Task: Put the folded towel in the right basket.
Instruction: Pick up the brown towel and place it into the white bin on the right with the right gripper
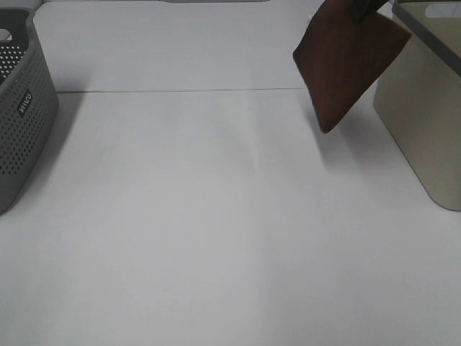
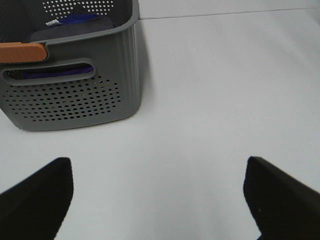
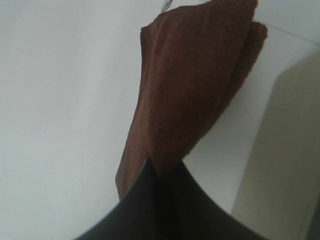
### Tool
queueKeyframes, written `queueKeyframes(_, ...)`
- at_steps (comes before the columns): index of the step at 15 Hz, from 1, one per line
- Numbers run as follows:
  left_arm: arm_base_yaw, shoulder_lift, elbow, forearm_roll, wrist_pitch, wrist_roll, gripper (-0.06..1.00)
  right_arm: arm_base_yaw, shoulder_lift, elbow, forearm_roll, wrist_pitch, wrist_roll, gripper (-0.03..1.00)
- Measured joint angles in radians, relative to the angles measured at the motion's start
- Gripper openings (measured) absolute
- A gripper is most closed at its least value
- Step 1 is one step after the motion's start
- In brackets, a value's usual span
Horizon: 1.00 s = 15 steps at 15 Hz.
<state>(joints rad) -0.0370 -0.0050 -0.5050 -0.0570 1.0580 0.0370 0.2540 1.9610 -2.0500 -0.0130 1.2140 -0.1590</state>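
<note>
The folded towel is held aloft over the far right corner of the bench, clamped at its upper edge by the right fingers, closed tight on the cloth. The right basket stands just beside it, not yet entered. If the towel is carried across too low, its hanging corner could be snagged on the basket wall and the fold pulled open or left draped outside. The left fingers are spread wide, empty, near the grey basket.
</note>
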Motion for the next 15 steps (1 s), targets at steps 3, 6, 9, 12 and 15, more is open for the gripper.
queueKeyframes(3, 0.0, 0.0, 0.0, 0.0, 0.0, 0.0, 0.88, -0.063, -0.033, -0.051, 0.013, 0.001, 0.0, 0.01)
queueKeyframes(6, 0.0, 0.0, 0.0, 0.0, 0.0, 0.0, 0.88, -0.224, -0.035, -0.055, 0.122, 0.001, -0.001, 0.01)
queueKeyframes(9, 0.0, 0.0, 0.0, 0.0, 0.0, 0.0, 0.88, -0.381, -0.034, -0.055, 0.178, 0.001, -0.023, 0.01)
queueKeyframes(12, 0.0, 0.0, 0.0, 0.0, 0.0, 0.0, 0.88, -0.505, -0.024, -0.055, 0.198, 0.001, -0.039, 0.01)
queueKeyframes(15, 0.0, 0.0, 0.0, 0.0, 0.0, 0.0, 0.88, -0.6, 0.032, -0.058, 0.259, 0.0, -0.081, 0.01)
